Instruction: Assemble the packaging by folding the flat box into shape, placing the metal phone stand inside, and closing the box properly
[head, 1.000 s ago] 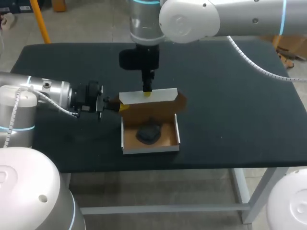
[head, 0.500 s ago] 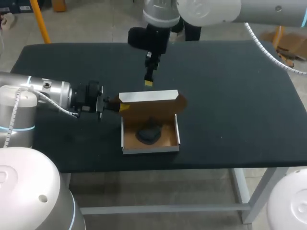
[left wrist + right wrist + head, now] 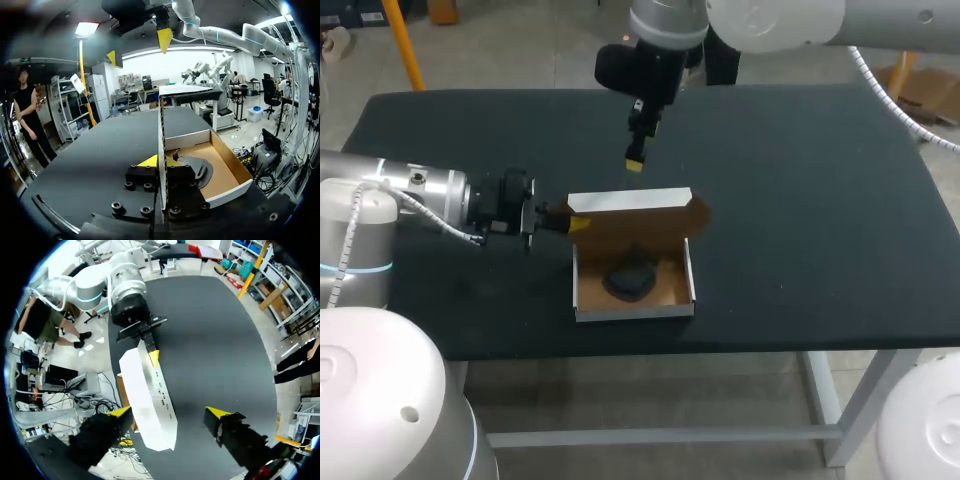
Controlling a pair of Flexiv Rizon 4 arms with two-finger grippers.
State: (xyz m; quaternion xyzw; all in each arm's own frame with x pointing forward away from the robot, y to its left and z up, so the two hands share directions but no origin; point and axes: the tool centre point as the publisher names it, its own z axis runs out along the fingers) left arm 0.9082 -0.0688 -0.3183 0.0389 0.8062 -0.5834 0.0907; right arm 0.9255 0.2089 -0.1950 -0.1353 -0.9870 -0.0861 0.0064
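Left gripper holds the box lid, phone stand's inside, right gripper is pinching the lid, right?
No: left gripper holds the box lid, phone stand is inside, but the right gripper hangs open above the lid, clear of it, per the head and right wrist views.

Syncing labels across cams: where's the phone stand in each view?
Head view: the phone stand lies on the floor of the open box, near its middle.
Left wrist view: the phone stand is inside the box, just beyond the left gripper, which is shut on the box's raised lid.
Right wrist view: not in it; the white lid hides it.
Shared landmark: the white lid.
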